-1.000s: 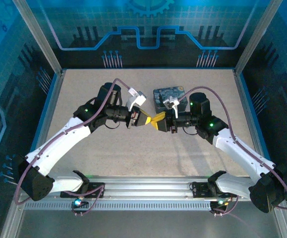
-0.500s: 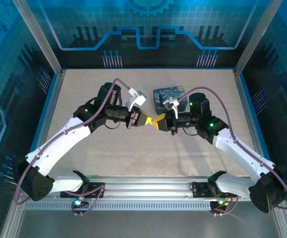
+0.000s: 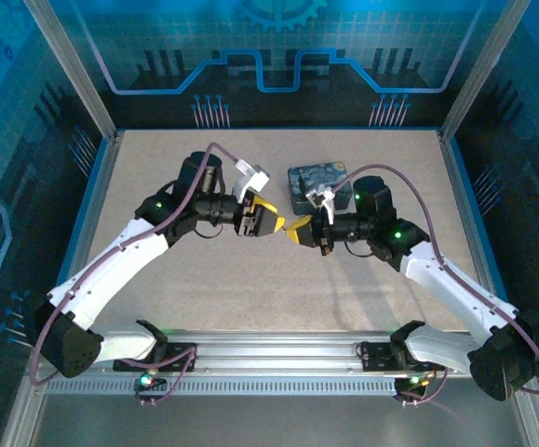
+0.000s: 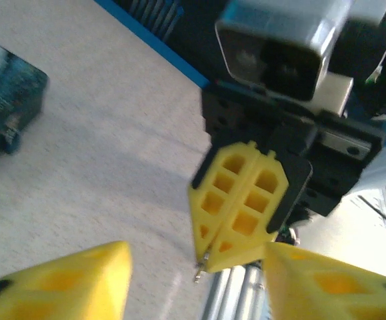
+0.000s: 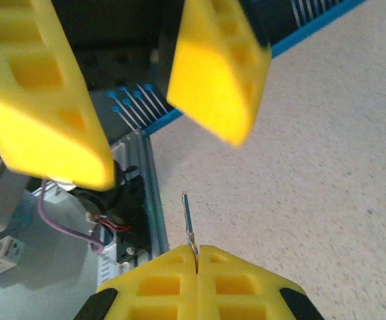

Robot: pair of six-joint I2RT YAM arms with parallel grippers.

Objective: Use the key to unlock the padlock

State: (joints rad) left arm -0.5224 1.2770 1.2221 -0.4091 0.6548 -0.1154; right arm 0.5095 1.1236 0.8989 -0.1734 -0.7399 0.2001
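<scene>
Jaws of the left gripper (image 3: 269, 223) stand apart over the middle of the table (image 3: 250, 298). They face the right gripper (image 3: 298, 231), pressed shut just to its right, and a blue tin (image 3: 314, 180) lies farther back.

Left wrist: the right gripper's closed fingers pinch the key (image 4: 201, 265), its tip poking out.

Right wrist: the key's (image 5: 189, 223) long axis runs straight out of the shut tips, pointing up at the spread left fingers (image 5: 219, 73).

The right tool (image 4: 213, 253), closed on the key (image 4: 199, 271), faces the wide-spread left tool (image 4: 194, 283).
</scene>
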